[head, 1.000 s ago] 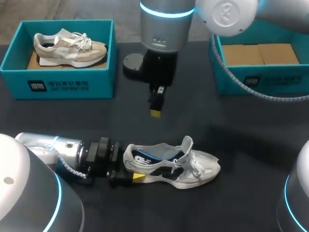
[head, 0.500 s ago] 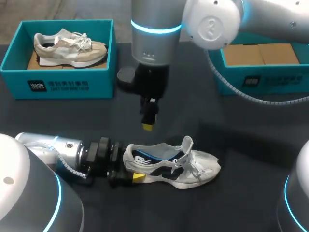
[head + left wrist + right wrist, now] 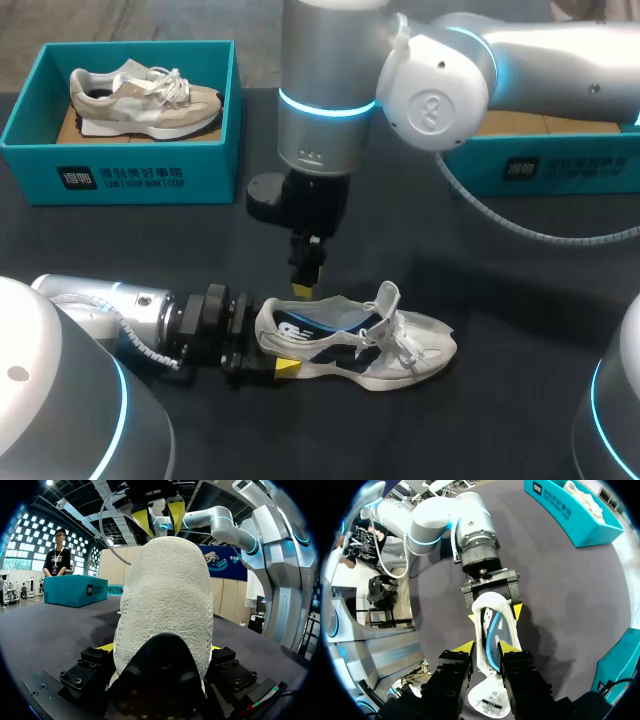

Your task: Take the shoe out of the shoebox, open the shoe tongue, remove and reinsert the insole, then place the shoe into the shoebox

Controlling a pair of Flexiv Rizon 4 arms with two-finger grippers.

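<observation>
- The left gripper (image 3: 494, 613) clamped the heel of the white-and-navy mesh sneaker (image 3: 350, 345), steadying it on the dark table (image 3: 500, 300).
- The right gripper (image 3: 485, 647) hung above its opening, fingers parted and empty, seemingly poised to reach inside.

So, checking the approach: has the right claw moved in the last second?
Yes. The right claw has come down toward the white shoe, from well clear of it to just above its opening.

A white shoe (image 3: 370, 345) lies near the table's (image 3: 500, 300) middle, toe pointing right. The left gripper (image 3: 270, 367) clamps its heel. The right gripper (image 3: 303, 290) hangs just above the shoe's opening. At the back left corner, a box (image 3: 120, 175) holds a beige shoe (image 3: 145, 98).
</observation>
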